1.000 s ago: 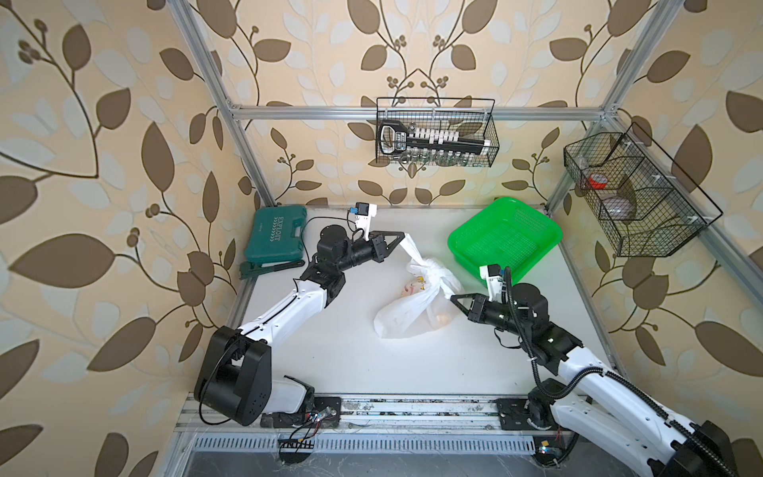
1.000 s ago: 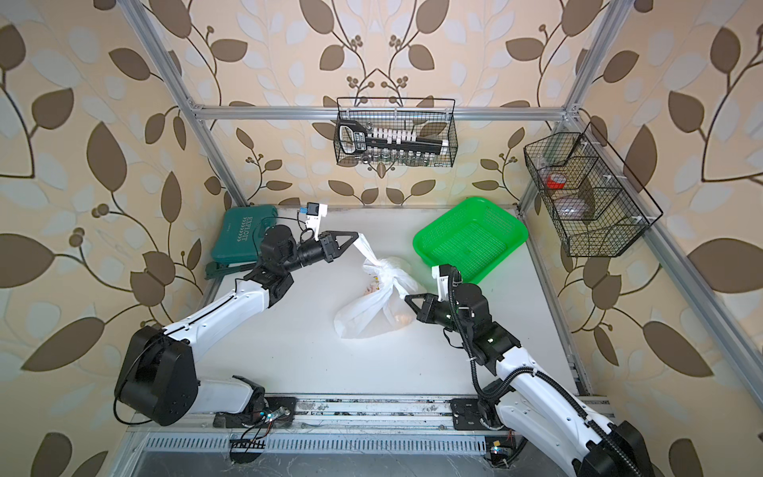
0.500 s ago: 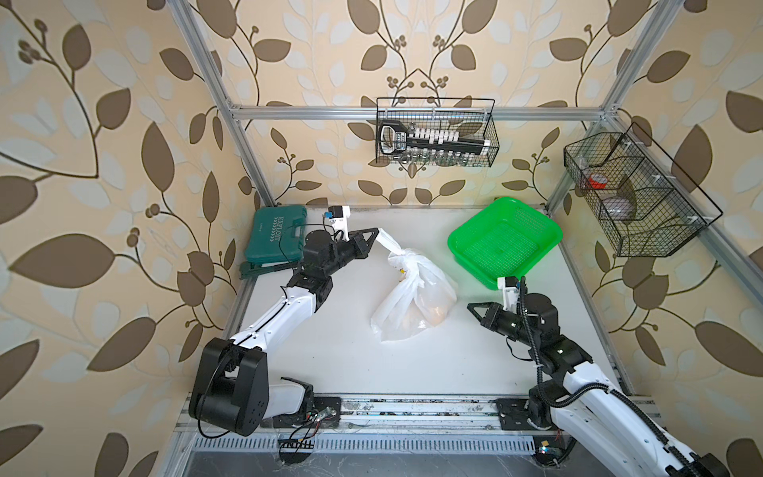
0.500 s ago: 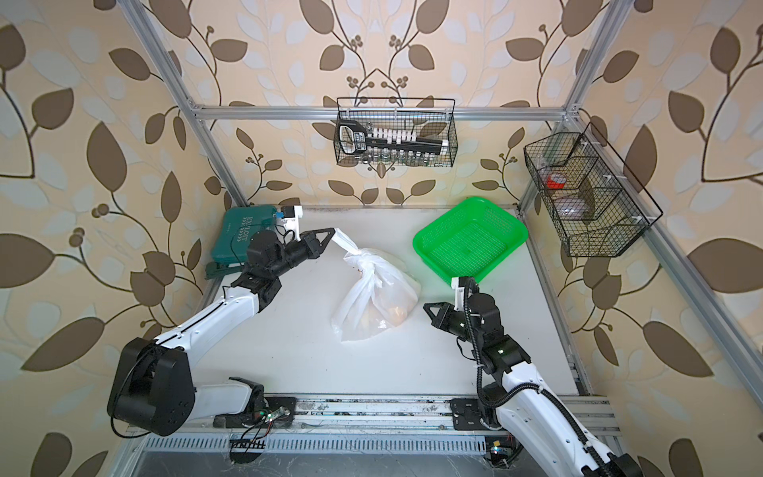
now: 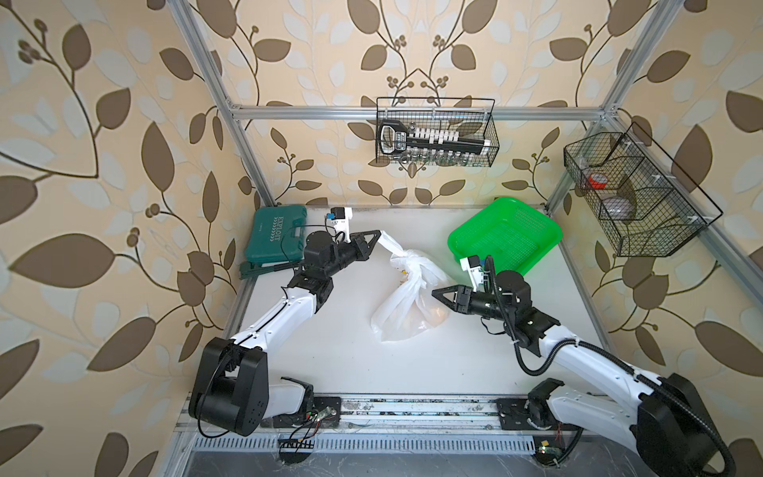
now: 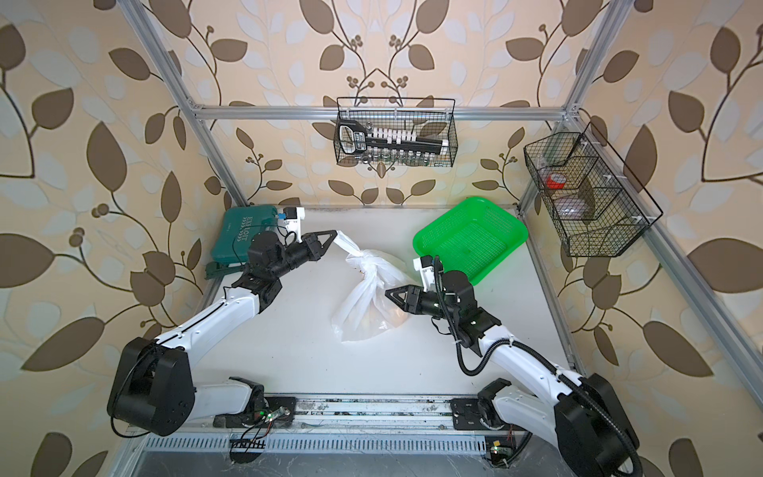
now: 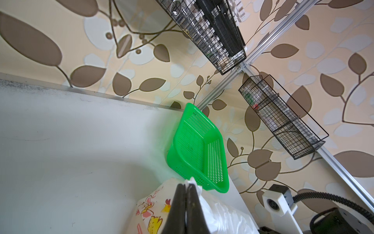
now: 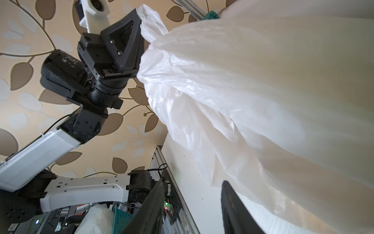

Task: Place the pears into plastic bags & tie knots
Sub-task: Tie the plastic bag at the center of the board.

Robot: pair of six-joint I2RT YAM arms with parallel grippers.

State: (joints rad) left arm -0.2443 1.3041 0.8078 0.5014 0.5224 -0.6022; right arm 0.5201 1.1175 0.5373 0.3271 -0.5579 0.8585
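The white plastic bag (image 5: 406, 305) (image 6: 367, 305) lies on the table's middle, its handles bunched into a knot (image 5: 406, 266) (image 6: 367, 264). Pears (image 5: 431, 316) show only as faint orange shapes through the film. My left gripper (image 5: 377, 235) (image 6: 334, 234) (image 7: 185, 185) is shut on a handle end sticking out of the knot and holds it up and to the left. My right gripper (image 5: 434, 292) (image 6: 388, 292) (image 8: 192, 182) stands open right beside the bag's (image 8: 253, 91) right flank, with nothing between its fingers. The cartoon prints on the bag (image 7: 218, 214) appear in the left wrist view.
A green plastic basket (image 5: 505, 239) sits at the back right, close behind my right wrist. A dark green tool case (image 5: 278, 235) lies at the back left by the left arm. Wire baskets (image 5: 435, 132) (image 5: 636, 194) hang on the back and right walls.
My left gripper pulled the handle end leftward, stretching the knot. My right gripper let go, drew back to the right, then came back beside the bag with its jaws open.
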